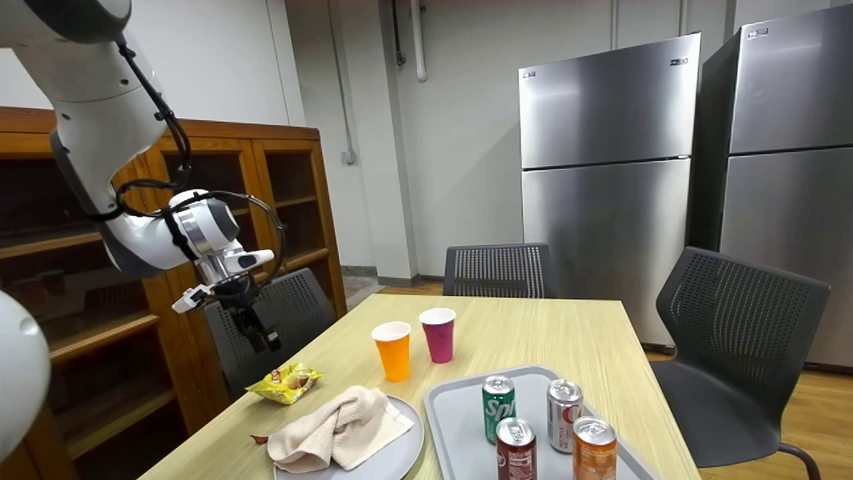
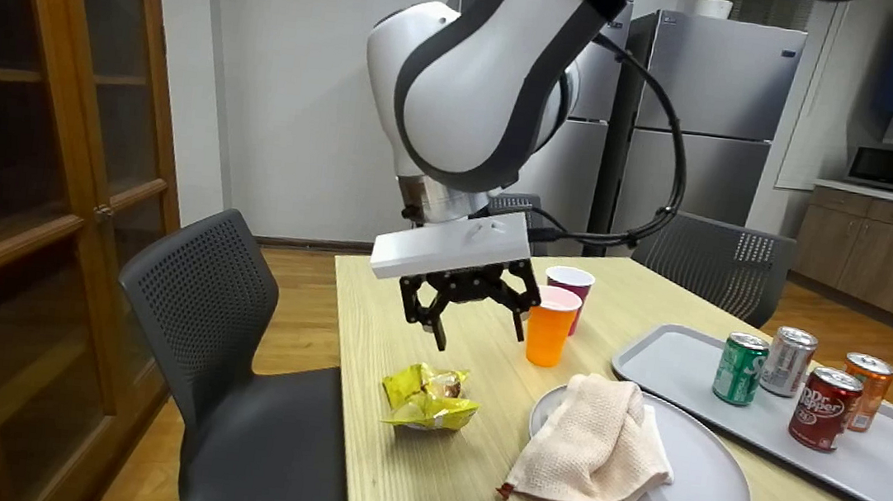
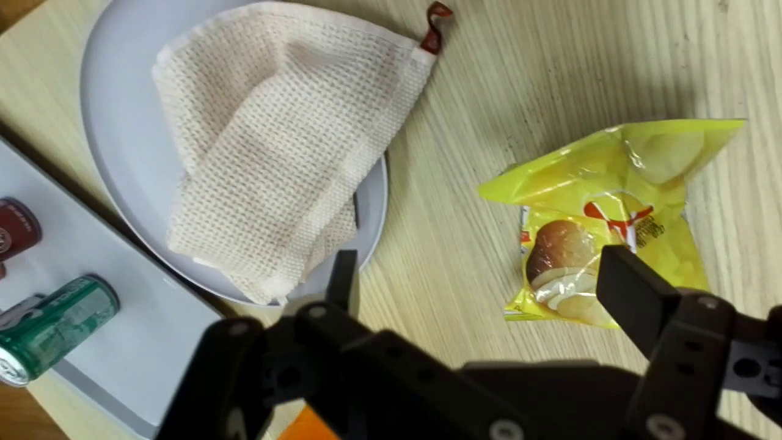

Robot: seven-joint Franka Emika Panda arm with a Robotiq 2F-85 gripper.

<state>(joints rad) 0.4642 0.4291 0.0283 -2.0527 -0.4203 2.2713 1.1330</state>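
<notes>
wrist view: my gripper hangs with jaws spread wide, gripping nothing; the yellow packet lies apart below, on the table, more under one finger than midway between both.

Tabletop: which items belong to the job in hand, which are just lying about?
In the job, likely: open claw, empty; yellow packet, nearest it.

Apparently lying about: cloth, mostly on plate; orange cup; purple cup; tray with green can, red can, silver can, orange can.
</notes>
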